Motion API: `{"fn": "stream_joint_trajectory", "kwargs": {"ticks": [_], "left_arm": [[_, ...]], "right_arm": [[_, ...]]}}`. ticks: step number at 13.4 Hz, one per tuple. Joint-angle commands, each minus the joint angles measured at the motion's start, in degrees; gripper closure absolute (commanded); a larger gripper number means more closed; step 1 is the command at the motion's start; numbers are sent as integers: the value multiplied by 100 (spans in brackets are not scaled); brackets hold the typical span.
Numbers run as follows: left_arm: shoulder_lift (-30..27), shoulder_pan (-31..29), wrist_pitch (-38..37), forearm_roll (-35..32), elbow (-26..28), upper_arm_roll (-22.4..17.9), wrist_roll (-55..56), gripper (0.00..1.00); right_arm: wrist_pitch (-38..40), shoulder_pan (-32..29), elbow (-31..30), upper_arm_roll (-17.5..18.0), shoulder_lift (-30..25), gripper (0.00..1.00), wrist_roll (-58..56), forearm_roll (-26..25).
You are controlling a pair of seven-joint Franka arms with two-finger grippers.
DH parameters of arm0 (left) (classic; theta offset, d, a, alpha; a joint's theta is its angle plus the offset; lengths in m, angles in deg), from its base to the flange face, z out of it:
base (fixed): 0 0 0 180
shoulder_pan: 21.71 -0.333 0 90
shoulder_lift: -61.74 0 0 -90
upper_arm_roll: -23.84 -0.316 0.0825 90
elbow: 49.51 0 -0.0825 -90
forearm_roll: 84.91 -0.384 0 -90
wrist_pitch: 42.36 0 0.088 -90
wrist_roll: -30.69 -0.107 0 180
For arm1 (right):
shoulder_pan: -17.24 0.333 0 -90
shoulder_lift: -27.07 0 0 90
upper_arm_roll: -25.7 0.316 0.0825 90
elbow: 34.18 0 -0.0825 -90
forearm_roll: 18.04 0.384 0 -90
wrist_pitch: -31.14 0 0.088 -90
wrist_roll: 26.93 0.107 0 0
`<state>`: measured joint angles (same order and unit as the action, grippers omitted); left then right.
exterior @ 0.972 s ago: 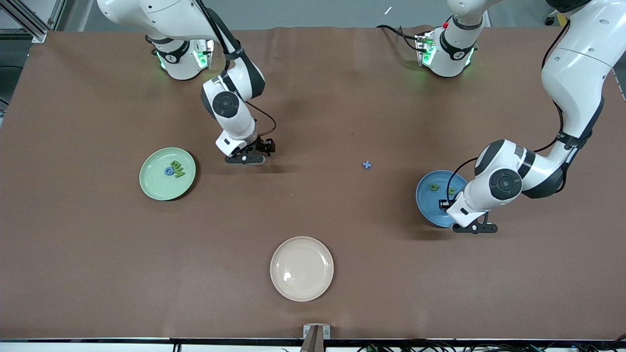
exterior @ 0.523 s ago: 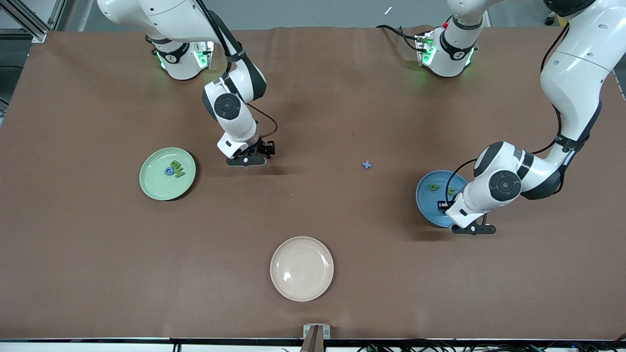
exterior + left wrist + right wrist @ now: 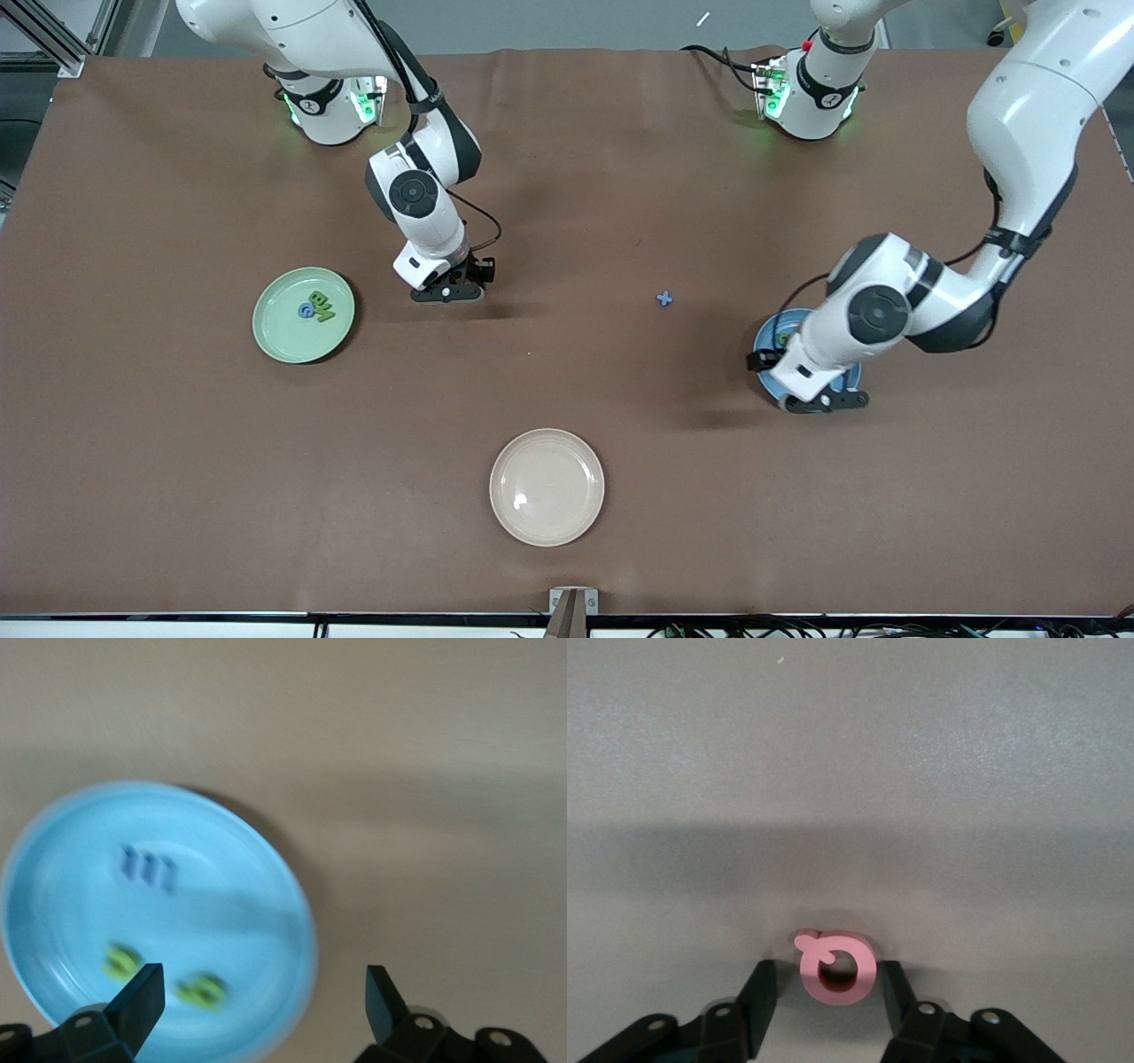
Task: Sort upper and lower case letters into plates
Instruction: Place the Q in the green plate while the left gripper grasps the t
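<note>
Moved: left arm has swung toward the table's middle, so it now covers most of the blue plate; right arm has barely shifted.
Table point(image 3: 177, 487): brown cloth, both arm bases along its far edge.
Left arm: reaches in from its own end and bends low over the blue plate.
Right arm: reaches down to the cloth beside the green plate, on the side toward the table's middle.
Cream plate point(image 3: 547, 486): nearest the front camera, midway along the table.
Green plate point(image 3: 303, 315): pale mint, round and shallow, toward the right arm's end; two green letters point(image 3: 322, 305) and a small blue letter point(image 3: 306, 311) lie in it.
Blue plate point(image 3: 53, 904): medium blue, same size, toward the left arm's end; a bluish "m" point(image 3: 147, 869) and two green letters point(image 3: 200, 990) lie in it.
Left gripper point(image 3: 264, 992): over the blue plate's rim, fingers spread wide, nothing between them.
Right gripper point(image 3: 830, 992): down at the cloth, fingers narrow, one either side of a pink letter point(image 3: 837, 967); whether they grip it I cannot tell.
Blue cross point(image 3: 664, 299): on bare cloth between the two arms.
</note>
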<state>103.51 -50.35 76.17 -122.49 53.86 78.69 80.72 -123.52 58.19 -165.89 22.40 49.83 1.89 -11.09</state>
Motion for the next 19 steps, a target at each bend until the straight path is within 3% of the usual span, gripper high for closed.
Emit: {"fn": "stream_joint_trajectory", "kwargs": {"ticks": [1, 2, 6, 8, 10, 13, 17, 19], "left_arm": [[-142, 436, -75, 102, 122, 131, 1390, 0], [-116, 726, -66, 93, 113, 131, 1969, 0], [68, 1702, 451, 22, 131, 35, 3913, 0], [51, 2037, 697, -4, 340, -193, 4539, 0], [25, 1969, 952, -222, 743, -229, 4708, 0], [-2, 1662, 1409, -530, 1325, -238, 4753, 0], [42, 1643, 1664, -821, 1502, -413, 4954, 0], [68, 1757, 1709, -865, 1484, -536, 5060, 7]], "right_arm": [[5, -26, 22, -56, 53, 84, 1, -133], [32, -96, 22, -48, 44, 99, 18, -133], [84, -211, 22, -74, -17, 100, -34, -133], [565, -490, 75, -83, -262, 100, -453, -141], [1224, -1121, 92, -74, -666, 100, -1365, -141], [1438, -2018, 58, -74, -853, 100, -2772, -141], [1359, -3108, -161, -83, -870, 100, -4477, -141], [1359, -3444, -363, -83, -957, 100, -4980, -141]]}}
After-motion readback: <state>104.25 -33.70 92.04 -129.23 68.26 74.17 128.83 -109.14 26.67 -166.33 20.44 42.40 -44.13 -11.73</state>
